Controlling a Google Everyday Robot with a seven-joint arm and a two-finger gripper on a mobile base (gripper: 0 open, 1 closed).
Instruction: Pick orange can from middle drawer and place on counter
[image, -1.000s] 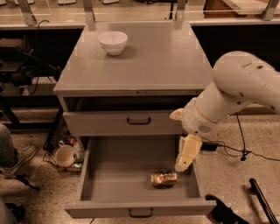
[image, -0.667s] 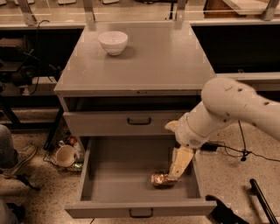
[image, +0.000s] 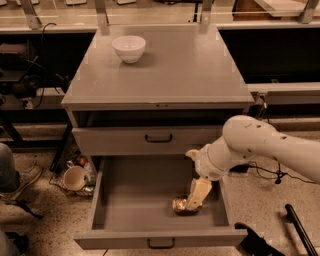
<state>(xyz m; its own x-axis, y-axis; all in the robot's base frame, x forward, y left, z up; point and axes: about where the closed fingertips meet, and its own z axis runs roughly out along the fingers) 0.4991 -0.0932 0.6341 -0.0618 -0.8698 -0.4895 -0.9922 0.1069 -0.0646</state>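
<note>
**You are reaching for the orange can (image: 180, 205) in the open middle drawer (image: 135, 195).**
The white bowl (image: 129, 47) is sitting at the back left of the counter (image: 195, 70). The can is lying toward the drawer's front right, with the gripper (image: 194, 199) pressing in at its right side. It is not gripping the can yet. Be confirming a firm hold before lifting, and be rising straight to clear the upper drawer front (image: 115, 142).

In the middle drawer (image: 135, 195), below the right front corner of the counter (image: 175, 70), the gripper (image: 194, 199) covers part of the orange can (image: 178, 205); the arm (image: 260, 145) runs off the right edge.
</note>
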